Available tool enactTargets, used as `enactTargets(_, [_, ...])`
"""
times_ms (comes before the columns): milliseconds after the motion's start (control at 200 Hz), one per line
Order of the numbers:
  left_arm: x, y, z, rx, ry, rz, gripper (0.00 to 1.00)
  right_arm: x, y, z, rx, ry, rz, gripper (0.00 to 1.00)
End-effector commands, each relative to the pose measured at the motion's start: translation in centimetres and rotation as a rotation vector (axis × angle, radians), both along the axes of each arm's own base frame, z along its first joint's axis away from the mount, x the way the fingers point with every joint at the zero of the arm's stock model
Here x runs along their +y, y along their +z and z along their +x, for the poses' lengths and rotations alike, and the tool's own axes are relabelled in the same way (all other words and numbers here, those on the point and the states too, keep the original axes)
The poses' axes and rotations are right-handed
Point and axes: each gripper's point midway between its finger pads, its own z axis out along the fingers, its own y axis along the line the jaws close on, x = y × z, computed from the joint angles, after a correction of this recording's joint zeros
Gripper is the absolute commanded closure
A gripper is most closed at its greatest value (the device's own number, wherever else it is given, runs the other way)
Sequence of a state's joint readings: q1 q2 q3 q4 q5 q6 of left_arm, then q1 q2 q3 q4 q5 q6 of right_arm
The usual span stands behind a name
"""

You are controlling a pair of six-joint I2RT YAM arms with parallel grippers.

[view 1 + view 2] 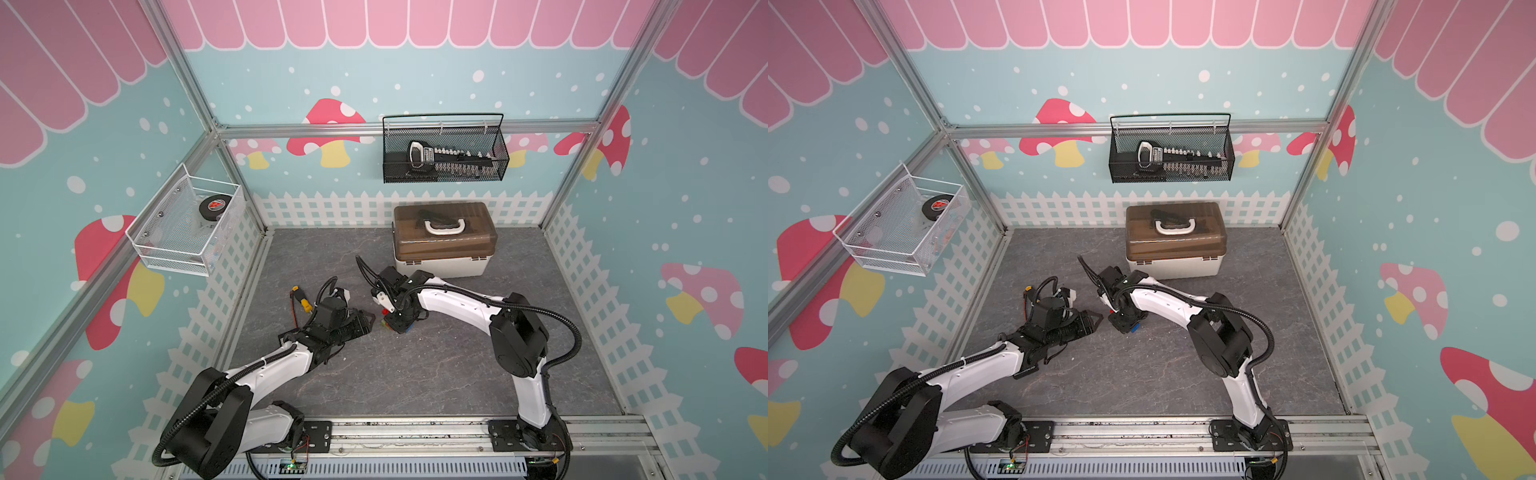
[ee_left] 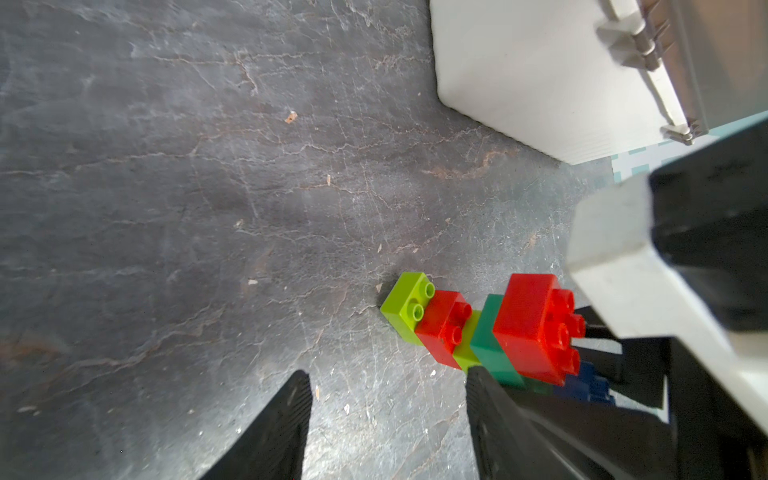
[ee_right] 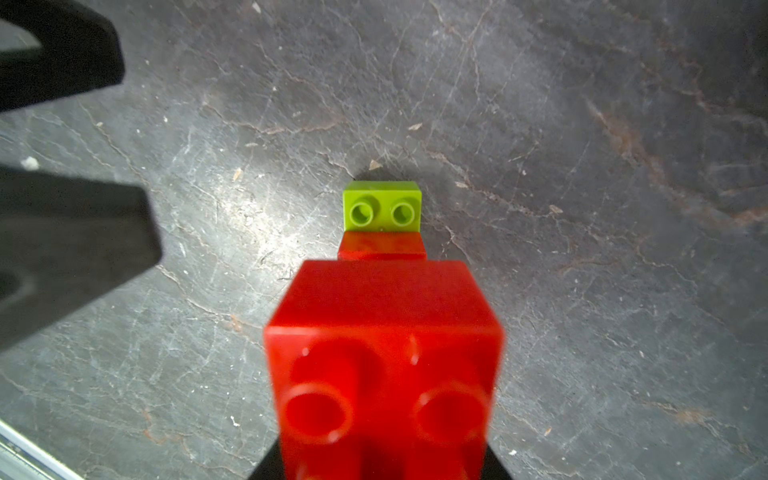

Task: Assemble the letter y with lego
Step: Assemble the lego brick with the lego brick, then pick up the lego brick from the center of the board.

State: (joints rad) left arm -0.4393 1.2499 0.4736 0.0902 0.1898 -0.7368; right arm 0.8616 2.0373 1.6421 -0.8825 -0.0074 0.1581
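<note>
Two robot arms meet near the middle of a grey stone-patterned bench [image 1: 415, 374], seen from above. The Y [image 2: 490, 345] sits just toward 9 o'clock of the bench's centre, under the right arm's wrist.

In the left wrist view the Y is a row of joined bricks. The stem runs lime brick [image 2: 407, 307], small red brick [image 2: 442, 330], then a second lime one. A dark green bar [image 2: 488, 332] crosses its end, carrying a large red brick [image 2: 532, 324] and a half-hidden blue brick [image 2: 586, 384]. The far lime end appears to rest on the bench.

The right claw [image 1: 395, 325] reaches in from 3 o'clock. It is pressed together, pinching the Y at its forked end, though which brick it clamps is not clear.

The left claw [image 2: 387, 372] lies at the Y's 9 o'clock. It is spread, with only bare bench between its fingers. One finger sits right at the dark green bar, and contact cannot be judged.

A lidded box [image 1: 444, 241] stands at the bench's 12 o'clock. A screwdriver [image 1: 302, 302] lies near 10 o'clock, beside the left arm.
</note>
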Motion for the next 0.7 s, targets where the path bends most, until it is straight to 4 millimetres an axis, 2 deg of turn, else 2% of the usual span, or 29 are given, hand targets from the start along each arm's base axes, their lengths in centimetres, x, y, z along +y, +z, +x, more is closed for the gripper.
enactTargets(0, [0.8, -0.5, -0.2, 0.007, 0.026, 0.024, 0.39, -0.4, -0.4, 0.1, 0.016, 0.001, -0.033, 0.83])
enactTargets(350, [1.1, -1.0, -0.3, 0.012, 0.029, 0.027, 0.39, -0.3, -0.3, -0.1, 0.029, 0.009, -0.031, 0.83])
enactTargets(565, [1.5, -0.5, -0.6, 0.012, 0.034, 0.026, 0.39, 0.5, 2.8, -0.1, 0.022, -0.010, 0.112, 0.83])
enactTargets(655, [1.7, 0.1, -0.9, 0.005, 0.036, 0.026, 0.38, 0.6, 3.7, -0.8, 0.048, -0.016, 0.197, 0.82])
enactTargets(685, [1.8, 0.3, -0.9, 0.003, 0.037, 0.028, 0.38, 0.7, 3.3, -1.3, 0.070, -0.016, 0.216, 0.82])
enactTargets(695, [1.8, 0.4, -1.0, 0.000, 0.038, 0.028, 0.38, 0.7, 4.1, -1.3, 0.062, -0.015, 0.237, 0.82])
